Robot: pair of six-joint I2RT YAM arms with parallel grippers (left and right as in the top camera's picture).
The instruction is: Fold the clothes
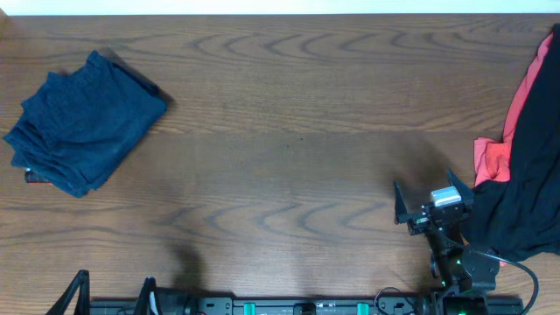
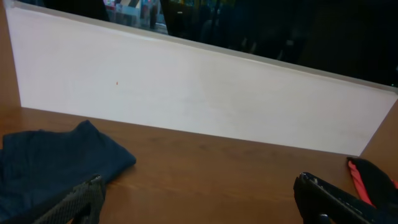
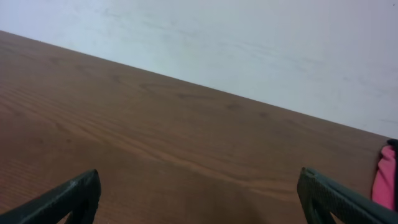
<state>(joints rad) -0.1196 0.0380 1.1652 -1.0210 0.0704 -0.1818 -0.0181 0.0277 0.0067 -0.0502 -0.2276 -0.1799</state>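
1. Brown wooden surface (image 1: 289,131) carries everything.
2. Left tool (image 2: 200,186) and right tool (image 1: 423,185) are spread wide and hold nothing.
3. Soft black and coral-red clothes (image 1: 525,184) lie just beside the right tool; the dark blue cloth pile (image 1: 83,122) sits far left.

right hand (image 3: 200,198) fingers spread wide | wood table (image 3: 155,137) | coral cloth (image 3: 384,177) at right edge

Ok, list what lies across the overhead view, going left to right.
Navy-blue garment → bare stretch of wooden table → right end effector → heap of black and coral-red clothes at the right edge.
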